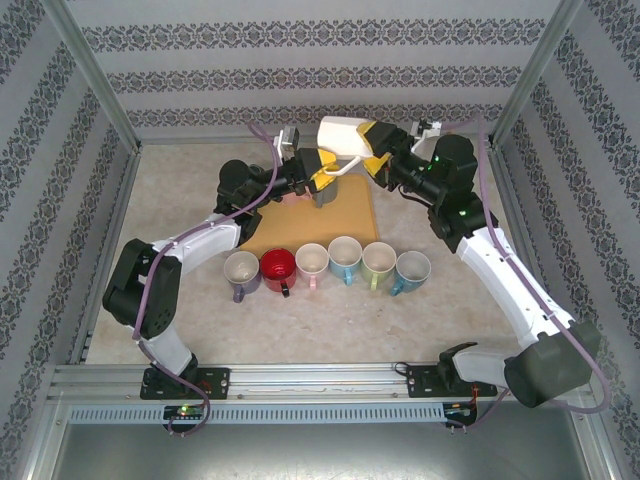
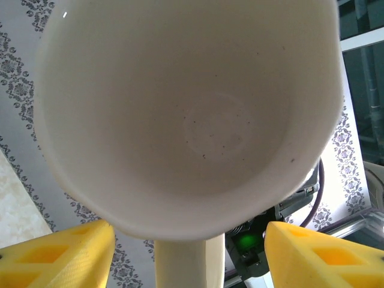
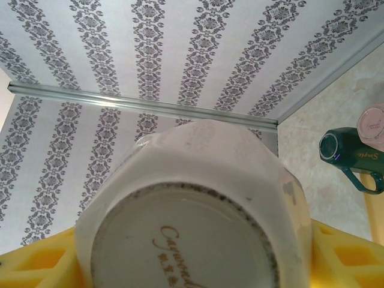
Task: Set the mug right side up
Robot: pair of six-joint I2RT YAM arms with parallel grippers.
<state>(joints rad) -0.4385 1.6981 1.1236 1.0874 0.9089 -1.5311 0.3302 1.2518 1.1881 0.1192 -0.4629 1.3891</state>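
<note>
1. right pincer (image 3: pixel 192 261): yellow fingers (image 3: pixel 36 264) clamped on the sides of the white mug (image 3: pixel 198 180), base facing its wrist camera.
2. left pincer (image 2: pixel 187 255): jaws apart, the handle (image 2: pixel 180 269) between them with gaps either side.
3. mug held off the surface (image 1: pixel 190 200), at the orange mat's (image 1: pixel 350 215) 12 o'clock edge.
4. six upright mugs (image 1: pixel 312 260) lined up at 6 o'clock.

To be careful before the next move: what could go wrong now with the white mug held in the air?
1. The left gripper stands open around the handle; closing on the handle alone may let the white mug swing or slip.
2. If the right gripper, clamped on the mug, opens too early, the mug could fall near the green mug.
</note>
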